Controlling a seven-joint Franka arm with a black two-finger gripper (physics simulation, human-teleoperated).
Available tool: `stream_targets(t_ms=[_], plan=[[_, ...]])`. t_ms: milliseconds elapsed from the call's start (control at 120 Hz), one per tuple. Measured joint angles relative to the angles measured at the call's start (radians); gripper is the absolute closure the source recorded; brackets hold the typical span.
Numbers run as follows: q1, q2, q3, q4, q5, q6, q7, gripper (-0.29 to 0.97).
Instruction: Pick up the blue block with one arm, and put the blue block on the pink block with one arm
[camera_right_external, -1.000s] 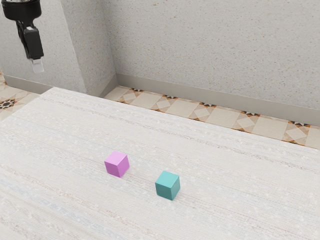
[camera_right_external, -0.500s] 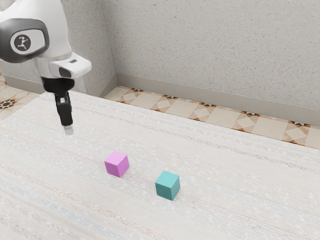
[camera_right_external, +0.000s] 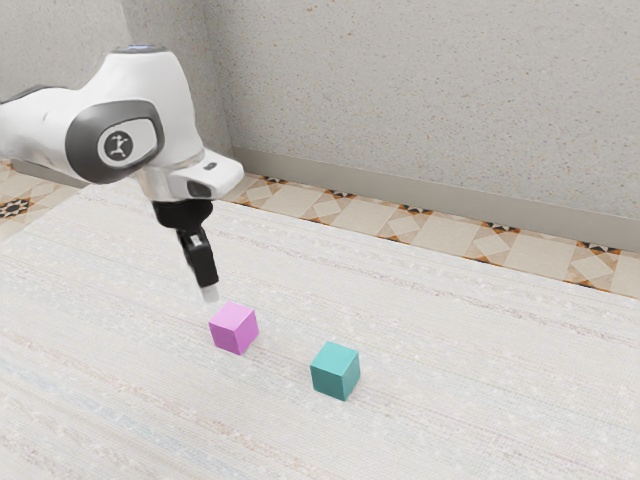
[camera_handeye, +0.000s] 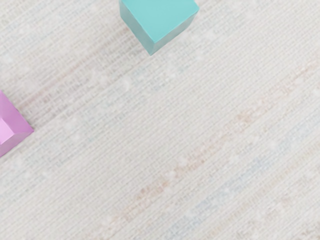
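The fingers (camera_right_external: 209, 292) point down at the worktop (camera_right_external: 450, 330). They are seen edge-on in the exterior view, as one dark bar with a pale tip, so I cannot tell whether they are spread or closed. Nothing shows between them. The tip hangs in the air just off the pink block (camera_right_external: 234, 328), which sits at about 5 o'clock from it in the exterior view, with a small gap between the two.

The pink block rests flat on the worktop with one corner turned toward the camera. The blue block (camera_right_external: 335, 370), teal in shade, also rests flat on the worktop, at about 4 o'clock from the pink block. It is near the pink block but apart from it, and well away from the fingers. In the wrist view the blue block (camera_handeye: 157, 22) and the pink block (camera_handeye: 12, 132) show as two separate cubes with bare pale worktop between them.

From the fingers the black hand rises toward 11 o'clock into the white arm (camera_right_external: 110, 140), which comes in from the exterior view's left. Beyond the worktop, from 12 to 2 o'clock, a strip of patterned floor tiles (camera_right_external: 420, 220) runs along the foot of a speckled grey wall (camera_right_external: 420, 90).
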Motion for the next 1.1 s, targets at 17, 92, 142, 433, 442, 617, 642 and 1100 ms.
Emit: stream_targets(t_ms=[17,92,142,433,442,617,642,1100], plan=[[-0.008,-0.007,0.0,0.001,-0.002,0.003,-0.007,0.03],[-0.028,-0.049,0.0,0.017,-0.011,0.014,-0.034,0.03],[-0.056,-0.074,0.0,0.032,-0.015,0.02,-0.052,0.02],[-0.127,-0.154,0.0,0.044,-0.022,0.04,-0.18,0.01],[-0.127,-0.157,0.0,0.044,-0.023,0.041,-0.184,0.01],[-0.138,-0.197,0.0,0.044,-0.042,0.072,-0.272,0.01],[-0.144,-0.199,0.0,0.043,-0.045,0.076,-0.286,0.01],[-0.219,-0.281,0.0,-0.043,-0.115,0.247,-0.505,0.0]])
